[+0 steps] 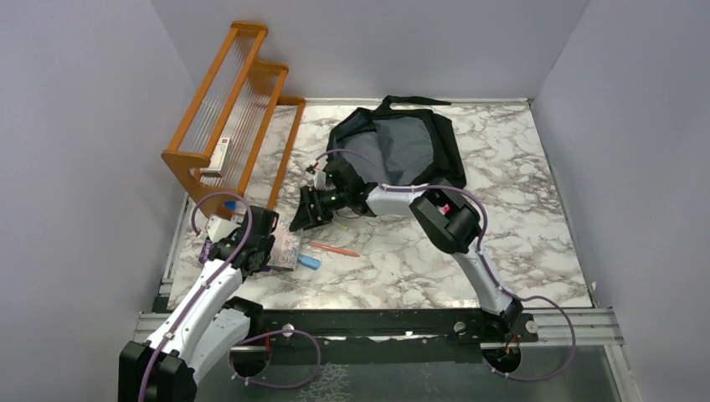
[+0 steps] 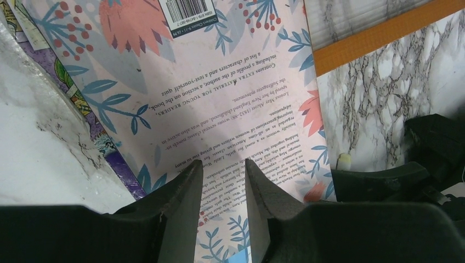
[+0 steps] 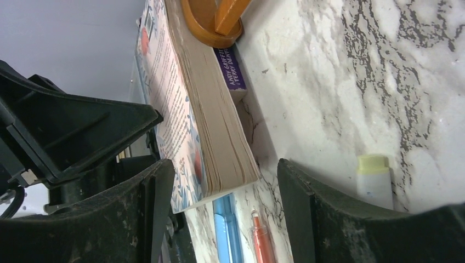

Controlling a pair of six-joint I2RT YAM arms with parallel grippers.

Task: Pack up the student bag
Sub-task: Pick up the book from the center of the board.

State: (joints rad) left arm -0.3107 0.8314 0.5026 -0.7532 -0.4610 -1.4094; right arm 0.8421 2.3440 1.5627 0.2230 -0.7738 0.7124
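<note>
The right gripper [image 3: 225, 167] is spread around the book's [image 3: 219, 126] corner. It should be closed squarely on the page block, clear of the orange pen [image 3: 262, 241]. The left gripper [image 2: 222, 167] stands narrow over the cover, and whether anything is pinched cannot be told. The backpack [image 1: 402, 146] lies open, well apart, across the surface [image 1: 502, 209].

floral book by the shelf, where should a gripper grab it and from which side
Probably pinch the floral book across its thickness at the page-edge corner, coming from the table's middle. That corner juts past the purple book underneath, leaving room for a lower finger; the other end sits by the shelf foot.
</note>
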